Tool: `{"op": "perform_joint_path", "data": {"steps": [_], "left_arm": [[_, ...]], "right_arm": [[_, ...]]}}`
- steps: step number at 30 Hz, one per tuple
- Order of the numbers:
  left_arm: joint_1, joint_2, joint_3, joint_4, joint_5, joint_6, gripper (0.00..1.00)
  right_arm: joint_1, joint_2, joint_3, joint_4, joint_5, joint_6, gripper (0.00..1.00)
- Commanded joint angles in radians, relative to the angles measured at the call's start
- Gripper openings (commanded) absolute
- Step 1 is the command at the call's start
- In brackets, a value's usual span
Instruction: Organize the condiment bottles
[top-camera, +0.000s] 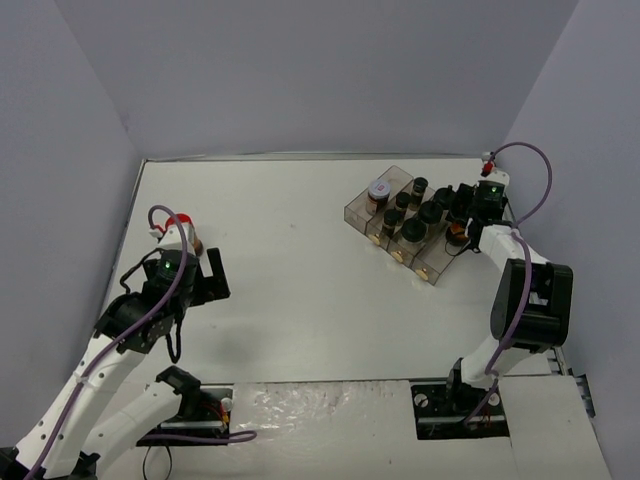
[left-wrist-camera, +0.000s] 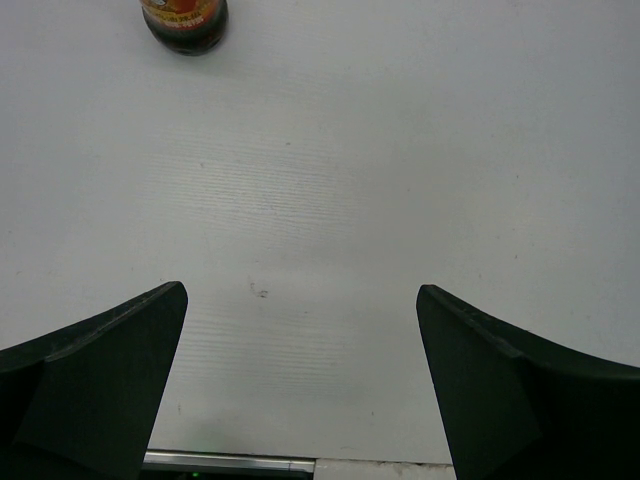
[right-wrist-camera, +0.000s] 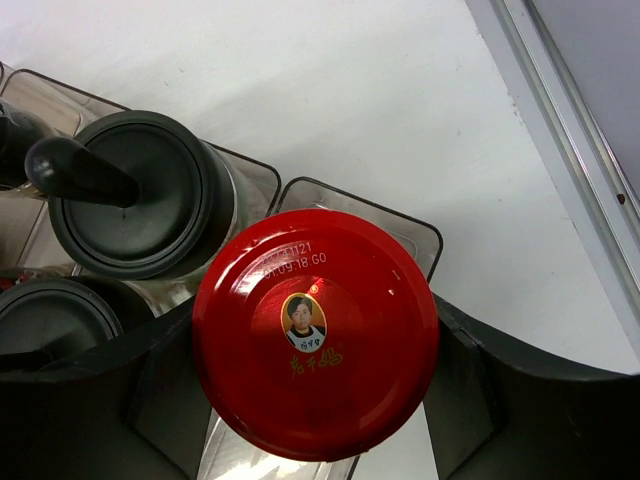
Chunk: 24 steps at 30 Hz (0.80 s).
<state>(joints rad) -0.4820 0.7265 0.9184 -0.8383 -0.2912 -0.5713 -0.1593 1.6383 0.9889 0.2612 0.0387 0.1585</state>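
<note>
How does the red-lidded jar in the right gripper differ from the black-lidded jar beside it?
Lid: the red-lidded jar has a glossy red lid with a printed portrait; the black-lidded jar a plain black one. State: the red-lidded jar is clamped between the jaws of the right gripper over the end compartment of the tray; the black-lidded jar stands ungripped in the next compartment. Both lids are round.

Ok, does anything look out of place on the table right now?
A lone jar stands on the left of the table, ahead of the open left gripper, far from the tray that holds the other jars. The right gripper holds a red-capped jar at the tray's right end. Nothing looks spilled or tipped.
</note>
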Motion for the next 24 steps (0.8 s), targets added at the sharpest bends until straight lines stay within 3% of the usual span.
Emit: {"op": "perform_joint_path", "data": {"steps": [1,4,7,15,24], "left_arm": [[0.007,0.015,0.016,0.016,-0.004,-0.019,0.97],[0.008,0.023,0.014,0.032,-0.007,-0.019,0.97],[0.008,0.042,0.014,0.058,-0.021,-0.016,0.97],[0.033,0.17,0.071,0.108,-0.095,-0.013,0.97],[0.325,0.387,0.159,0.252,0.002,0.042,0.97]], "right_arm": [[0.0,-0.051,0.011,0.164,0.019,0.009,0.44],[0.001,-0.086,0.018,0.125,0.032,0.02,0.79],[0.001,-0.166,0.039,0.068,0.033,0.041,0.97],[0.003,-0.396,0.211,-0.316,-0.028,0.104,1.0],[0.081,-0.613,0.183,-0.384,-0.198,0.122,1.0]]}}
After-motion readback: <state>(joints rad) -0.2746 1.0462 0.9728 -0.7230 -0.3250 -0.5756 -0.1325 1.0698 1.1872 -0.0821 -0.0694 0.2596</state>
